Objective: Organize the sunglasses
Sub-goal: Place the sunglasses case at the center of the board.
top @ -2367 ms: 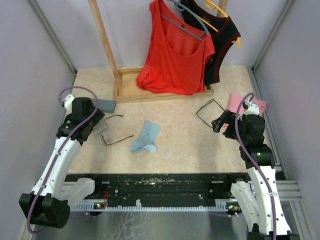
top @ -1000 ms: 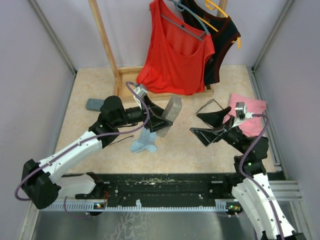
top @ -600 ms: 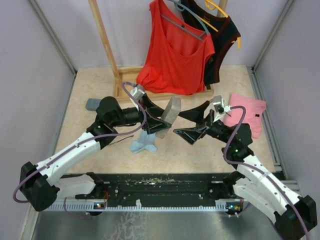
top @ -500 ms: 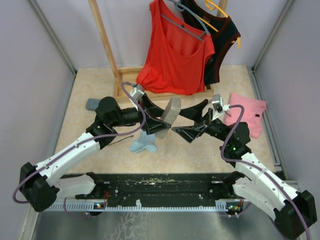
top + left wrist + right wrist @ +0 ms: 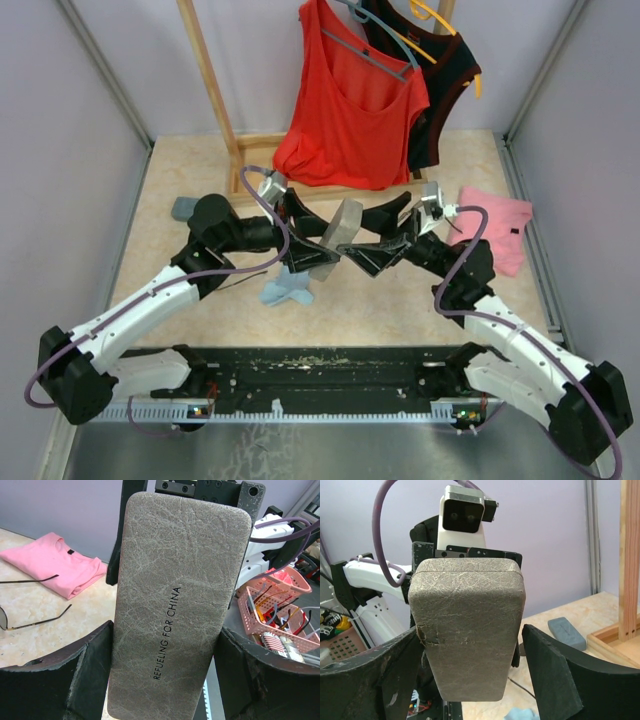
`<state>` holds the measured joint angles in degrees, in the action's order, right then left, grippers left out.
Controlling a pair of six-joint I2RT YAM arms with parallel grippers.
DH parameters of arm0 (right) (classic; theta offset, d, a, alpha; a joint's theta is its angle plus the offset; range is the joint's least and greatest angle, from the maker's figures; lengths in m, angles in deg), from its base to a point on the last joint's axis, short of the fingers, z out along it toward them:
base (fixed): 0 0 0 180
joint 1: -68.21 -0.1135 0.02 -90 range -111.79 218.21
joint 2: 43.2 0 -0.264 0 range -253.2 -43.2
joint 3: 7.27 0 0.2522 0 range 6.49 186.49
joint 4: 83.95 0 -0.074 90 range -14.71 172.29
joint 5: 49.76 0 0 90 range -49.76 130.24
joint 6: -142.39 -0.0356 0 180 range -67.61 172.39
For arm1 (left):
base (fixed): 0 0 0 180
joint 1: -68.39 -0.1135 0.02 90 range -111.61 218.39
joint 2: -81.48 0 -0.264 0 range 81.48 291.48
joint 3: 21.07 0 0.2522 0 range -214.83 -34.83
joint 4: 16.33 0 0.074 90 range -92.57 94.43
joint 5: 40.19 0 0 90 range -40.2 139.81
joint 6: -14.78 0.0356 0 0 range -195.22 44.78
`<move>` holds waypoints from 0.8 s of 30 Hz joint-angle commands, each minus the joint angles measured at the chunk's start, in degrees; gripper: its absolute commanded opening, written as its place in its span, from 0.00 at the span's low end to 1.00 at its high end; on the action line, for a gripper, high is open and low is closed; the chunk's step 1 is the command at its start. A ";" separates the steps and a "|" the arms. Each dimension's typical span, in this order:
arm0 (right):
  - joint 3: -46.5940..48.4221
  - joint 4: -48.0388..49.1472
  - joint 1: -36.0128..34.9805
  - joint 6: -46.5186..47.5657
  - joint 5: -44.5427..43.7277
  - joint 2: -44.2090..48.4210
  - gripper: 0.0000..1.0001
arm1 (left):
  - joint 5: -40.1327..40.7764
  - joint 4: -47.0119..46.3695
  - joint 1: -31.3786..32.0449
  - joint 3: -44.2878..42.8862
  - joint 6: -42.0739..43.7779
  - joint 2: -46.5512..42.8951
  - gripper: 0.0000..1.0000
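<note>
Table (image 5: 400, 300): beige, mottled — lilac walls.
Sunglasses (image 5: 25, 625): thin dark wire, lying flat.
Left gripper (image 5: 165, 645): clamping grey case (image 5: 347, 218).
Right gripper (image 5: 470, 632): flanks case — grip unclear.

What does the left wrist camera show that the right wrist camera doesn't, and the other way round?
Left wrist only: a folded pink garment and thin dark wire-framed sunglasses on the table. Right wrist only: a second grey oblong case lying near the wooden rack post, and a light blue cloth. Both: the grey textured glasses case held by the left fingers, with the right fingers on either side of it.
</note>
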<state>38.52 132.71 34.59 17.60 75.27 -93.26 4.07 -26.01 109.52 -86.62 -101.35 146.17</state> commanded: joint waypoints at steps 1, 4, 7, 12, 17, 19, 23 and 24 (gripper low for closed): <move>3.27 5.20 -0.63 -0.84 0.13 -1.00 0.76 | -1.99 -4.15 0.09 -0.50 -0.07 -1.40 0.00; 3.65 4.70 -1.03 -0.90 0.71 -1.64 0.70 | -1.63 -4.16 0.04 -0.36 -0.15 -1.50 0.00; 3.58 4.51 -1.38 -0.95 0.84 -1.95 0.64 | -1.48 -4.24 0.10 -0.33 -0.26 -1.50 0.00; 3.78 4.33 -1.70 -1.07 1.45 -2.50 0.48 | -1.37 -4.11 0.03 -0.42 -0.33 -1.27 0.00; 3.83 2.71 -1.71 -0.93 1.77 -1.78 0.22 | -1.66 -3.37 0.09 -0.58 0.25 -1.37 0.07; 3.87 0.92 -1.73 -0.49 1.11 -0.93 0.08 | -1.26 -2.53 0.03 -0.80 0.85 -1.55 0.18; 3.94 -4.33 -1.71 0.62 -2.38 1.97 0.00 | 0.11 0.85 -0.03 -1.91 3.18 -1.88 0.48; 3.98 -5.77 -1.71 0.87 -3.52 2.80 0.00 | 0.39 1.68 0.00 -2.17 3.75 -1.97 0.53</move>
<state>39.29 131.70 33.73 17.23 75.62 -93.50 3.76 -25.29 109.34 -86.64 -100.91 145.91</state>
